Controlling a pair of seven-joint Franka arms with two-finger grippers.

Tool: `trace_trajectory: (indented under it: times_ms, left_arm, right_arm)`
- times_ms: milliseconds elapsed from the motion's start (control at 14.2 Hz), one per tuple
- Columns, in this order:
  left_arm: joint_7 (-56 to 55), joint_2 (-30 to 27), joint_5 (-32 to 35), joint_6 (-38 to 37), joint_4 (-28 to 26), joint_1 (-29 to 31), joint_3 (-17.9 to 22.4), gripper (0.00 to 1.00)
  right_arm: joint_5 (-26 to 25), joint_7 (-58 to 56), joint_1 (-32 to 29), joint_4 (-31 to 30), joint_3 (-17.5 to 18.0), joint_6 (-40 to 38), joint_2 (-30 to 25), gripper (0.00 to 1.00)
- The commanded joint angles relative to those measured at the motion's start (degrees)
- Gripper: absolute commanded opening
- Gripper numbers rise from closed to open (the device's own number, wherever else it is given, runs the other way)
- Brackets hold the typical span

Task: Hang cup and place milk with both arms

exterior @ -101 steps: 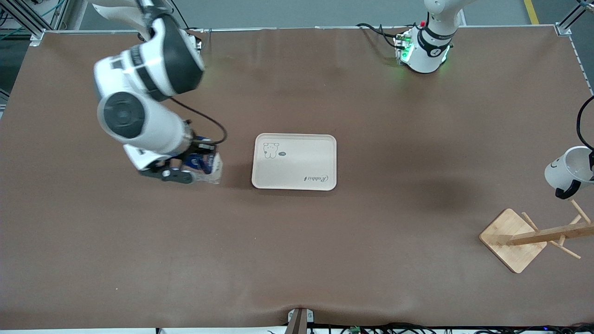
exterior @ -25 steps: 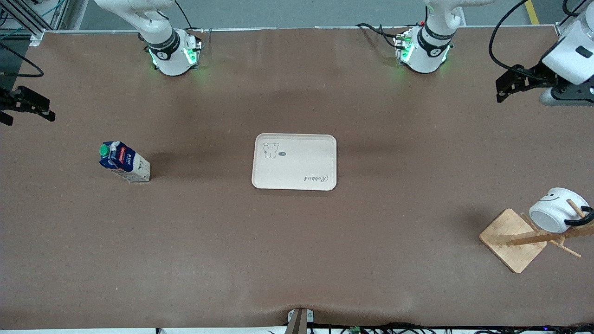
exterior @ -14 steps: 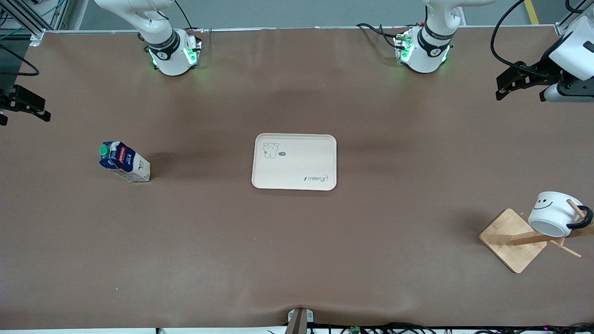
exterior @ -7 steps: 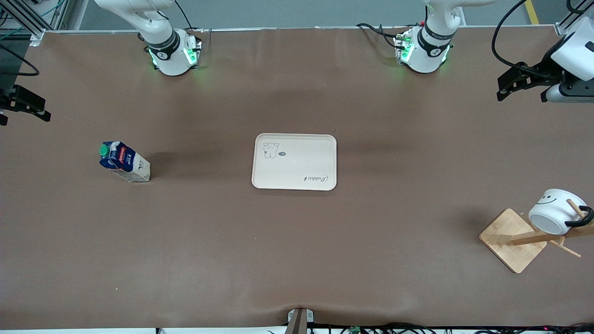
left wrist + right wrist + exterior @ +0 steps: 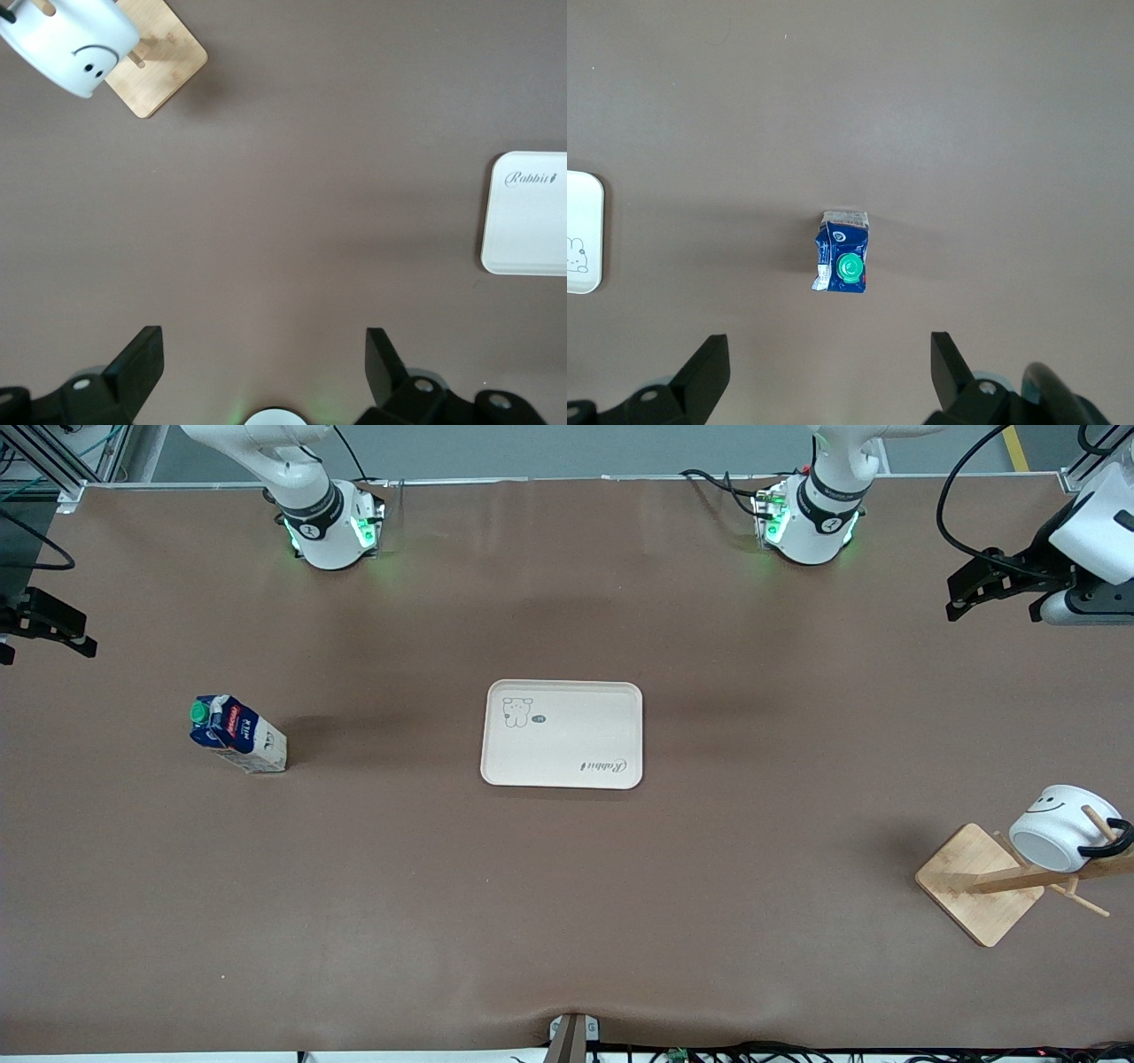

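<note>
The milk (image 5: 237, 735), a dark-blue and white carton with a green cap, stands on the table toward the right arm's end, apart from the tray (image 5: 562, 775). It also shows in the right wrist view as the milk (image 5: 843, 252). My right gripper (image 5: 42, 651) hangs open and empty at that end's edge; its own view shows the right gripper (image 5: 830, 354) clear of the carton. The cup (image 5: 1061, 837), white with a smiley face, hangs by its black handle on a peg of the wooden rack (image 5: 979, 881). My left gripper (image 5: 954, 599) is open and empty, well away from the cup (image 5: 75, 44).
The cream tray with a rabbit drawing lies at the table's middle and shows at the edge of both wrist views, as the tray (image 5: 532, 212) and the tray (image 5: 580, 232). The rack's bamboo base (image 5: 155, 57) sits near the table edge at the left arm's end.
Seven seconds ago the right gripper was at the milk and the left held the cup by the rack. Both have let go and withdrawn. Over the last second the cup swings slightly on its peg.
</note>
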Motion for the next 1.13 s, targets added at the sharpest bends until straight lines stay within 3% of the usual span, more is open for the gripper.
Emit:
trace_trajectory:
  times_ms: [0, 1056]
  left_arm:
    - [-1.7, 0.16, 0.08, 0.6, 0.09, 0.06, -0.28, 1.0]
    - [-2.31, 3.15, 0.08, -0.1, 4.22, -0.03, -0.46, 1.0]
  right_arm:
    - [-0.5, 0.03, 0.16, 1.41, 0.09, -0.9, 0.75, 1.0]
    - [-0.41, -0.15, -0.01, 1.4, 0.09, -0.9, 0.75, 1.0]
